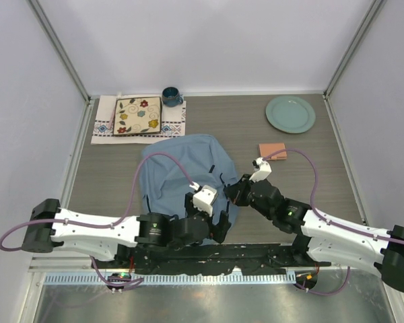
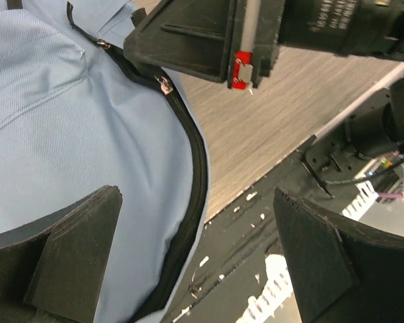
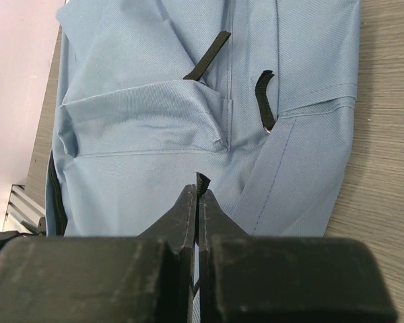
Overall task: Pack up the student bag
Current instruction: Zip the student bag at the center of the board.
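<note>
Top external view: the left arm [image 1: 94,232] lies low along the near edge of the table [image 1: 242,128], stretched rightward from its base at the near left. Its wrist bends toward the far side at the near right corner of the student bag [image 1: 178,165]. At the far left a patterned square plate [image 1: 137,116] sits on a white cloth [image 1: 102,124], with a dark blue mug [image 1: 172,96] just to the right of it.

The bag lies flat in the middle of the table, its near edge touching the arms. The left gripper [image 1: 221,222] hovers over that near right corner. In the left wrist view its jaws stand wide apart and hold nothing. Blue fabric and the dark zipper [image 2: 198,161] lie beneath them, running to the table edge, and a metal slider [image 2: 165,84] shows on the far part of the zipper.

The right gripper [image 1: 230,192] meets the bag's right edge just beyond the left one. In the right wrist view its jaws are pressed together, and a thin black tab [image 3: 202,179] of the bag is pinched between the tips.

To the right, a small orange-brown wallet [image 1: 273,149] lies on the table. A pale green plate [image 1: 291,114] sits well beyond it at the far right.

The right arm [image 1: 337,232] reaches in from its base at the near right, angled left and away, with its elbow raised and its wrist pointing at the bag.
</note>
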`<state>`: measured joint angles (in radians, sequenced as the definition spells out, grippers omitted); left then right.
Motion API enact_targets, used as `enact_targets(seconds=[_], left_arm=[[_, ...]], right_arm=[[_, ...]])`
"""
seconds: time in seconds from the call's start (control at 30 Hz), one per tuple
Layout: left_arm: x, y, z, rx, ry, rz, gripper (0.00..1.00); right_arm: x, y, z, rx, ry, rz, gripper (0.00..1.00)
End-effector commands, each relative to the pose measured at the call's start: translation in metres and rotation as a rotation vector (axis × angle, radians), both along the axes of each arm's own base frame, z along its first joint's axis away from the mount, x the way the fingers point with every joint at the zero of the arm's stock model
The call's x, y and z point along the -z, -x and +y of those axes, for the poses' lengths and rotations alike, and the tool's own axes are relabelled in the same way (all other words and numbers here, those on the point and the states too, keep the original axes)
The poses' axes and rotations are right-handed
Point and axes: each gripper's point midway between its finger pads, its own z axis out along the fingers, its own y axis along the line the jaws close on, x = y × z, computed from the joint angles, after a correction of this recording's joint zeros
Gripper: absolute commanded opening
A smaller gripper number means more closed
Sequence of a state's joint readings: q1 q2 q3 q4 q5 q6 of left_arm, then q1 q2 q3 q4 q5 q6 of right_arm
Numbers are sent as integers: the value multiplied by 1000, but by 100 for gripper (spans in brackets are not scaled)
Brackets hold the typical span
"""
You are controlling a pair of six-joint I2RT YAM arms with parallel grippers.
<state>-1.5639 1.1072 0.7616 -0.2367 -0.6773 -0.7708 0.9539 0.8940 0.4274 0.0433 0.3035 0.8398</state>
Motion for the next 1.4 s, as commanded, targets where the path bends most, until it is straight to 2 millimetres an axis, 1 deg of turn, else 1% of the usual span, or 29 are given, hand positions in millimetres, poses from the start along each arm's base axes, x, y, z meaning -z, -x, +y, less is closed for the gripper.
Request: enact_targets(seconds=[0.0,0.07,0.1,0.13,0.17,0.2,0.23,0.3,0.33,0.37,0.4,0.43,0.47,0.53,0.57,0.6,0.63,0.67,0.8,0.83,0.9,1.0,1.07,1.1,1.13,1.17,1.2,1.23,1.37], left_arm=[[2,-14,-17,-16,-25,-25,99],[10,-12,-26,17,-32,-1,98],[14,-13,-27,16,-35,7,97],[15,-14,-30,16,-20,18,92],[22,-14,-32,15,-29,31,87],[27,-15,-32,10,-34,36,79],[30,-16,-33,8,-36,40,66],[37,-13,-36,20,-46,59,51],[39,-11,-37,27,-48,68,33],[40,-7,-39,43,-44,87,22],[41,-5,-39,50,-41,99,4],[42,-2,-41,59,-31,110,0],[49,2,-39,69,-31,129,0],[50,9,-41,95,0,153,0],[58,13,-37,99,-7,162,0],[60,17,-37,115,-2,170,0],[62,21,-36,126,-2,173,0],[63,26,-37,145,8,175,0],[70,44,-38,198,-14,171,0],[74,51,-39,216,-27,171,0],[77,58,-40,231,-39,167,0],[86,71,-43,251,-69,163,0],[96,81,-44,255,-87,170,0],[98,84,-44,259,-92,171,0],[100,90,-45,265,-94,173,0],[105,92,-45,264,-106,176,0],[106,94,-45,262,-105,178,0],[109,99,-45,264,-105,187,0],[111,105,-44,262,-93,193,0]], right_arm=[[-21,-5,-1,27,-44,-55,1],[-22,-6,-2,33,-44,-59,1],[-22,-6,-3,36,-44,-57,1],[-22,-6,-3,36,-43,-58,1],[-22,-5,-4,36,-42,-57,1],[-21,-6,-5,40,-37,-57,1],[-21,-5,-5,39,-39,-57,1],[-20,-6,-6,46,-34,-56,1],[-20,-6,-7,52,-34,-55,1],[-20,-7,-7,57,-34,-54,1],[-20,-9,-9,73,-34,-55,1],[-17,-11,-11,86,-23,-51,1],[-19,-13,-12,99,-18,-49,1],[-16,-18,-15,137,9,-47,1],[-20,-22,-15,154,7,-51,1],[-21,-25,-14,164,11,-53,1],[-17,-29,-15,180,30,-47,1],[-22,-32,-13,186,24,-51,1],[-20,-46,-13,204,58,-41,1],[-20,-48,-11,203,59,-42,1],[-20,-55,-9,206,59,-39,1],[-20,-63,-4,203,48,-35,1],[-23,-71,-3,213,39,-38,1],[-21,-74,-3,219,47,-35,1],[-25,-80,-4,234,41,-41,1],[-26,-83,-4,243,40,-44,1],[-21,-87,-5,246,55,-37,1],[-26,-94,-6,257,47,-45,1],[-28,-107,-5,267,52,-49,1]])
